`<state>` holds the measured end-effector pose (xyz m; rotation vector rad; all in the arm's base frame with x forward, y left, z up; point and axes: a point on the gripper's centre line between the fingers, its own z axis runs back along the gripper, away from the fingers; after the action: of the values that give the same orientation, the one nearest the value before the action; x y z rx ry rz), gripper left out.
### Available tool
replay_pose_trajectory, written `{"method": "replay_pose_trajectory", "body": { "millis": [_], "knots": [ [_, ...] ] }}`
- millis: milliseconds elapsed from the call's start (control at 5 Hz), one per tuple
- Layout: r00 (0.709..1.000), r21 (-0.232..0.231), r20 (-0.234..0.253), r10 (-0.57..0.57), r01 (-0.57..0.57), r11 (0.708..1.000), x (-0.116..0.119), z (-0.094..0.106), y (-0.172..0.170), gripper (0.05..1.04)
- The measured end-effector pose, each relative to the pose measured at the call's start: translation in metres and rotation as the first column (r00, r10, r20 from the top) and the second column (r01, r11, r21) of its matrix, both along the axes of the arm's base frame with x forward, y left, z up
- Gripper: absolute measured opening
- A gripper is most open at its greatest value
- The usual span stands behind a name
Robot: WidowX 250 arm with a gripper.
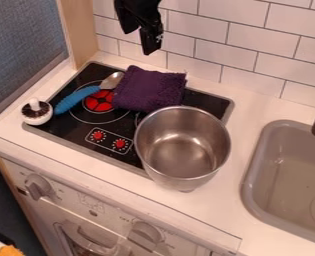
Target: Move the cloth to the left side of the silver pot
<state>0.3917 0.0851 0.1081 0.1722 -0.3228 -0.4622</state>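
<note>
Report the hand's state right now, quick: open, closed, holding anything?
Hand: open or closed can't be told; nothing visibly held, and the purple cloth lies on the stove.

Gap btwn spoon (86, 93) & pot (182, 150), cloth (149, 90) blocks rear.

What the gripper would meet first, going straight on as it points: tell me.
Most likely the purple cloth, below the gripper in the picture, though how far out from the wall it hangs is unclear.
</note>
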Motion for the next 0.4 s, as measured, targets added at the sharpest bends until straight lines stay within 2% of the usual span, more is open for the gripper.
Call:
{"method": "replay_pose_trajectory", "body": {
  "millis": [400],
  "knots": [
    [0.995, -0.019, -0.102, -0.013, 0.011, 1.0, -0.003, -0.032, -0.007, 0.999]
  ]
}}
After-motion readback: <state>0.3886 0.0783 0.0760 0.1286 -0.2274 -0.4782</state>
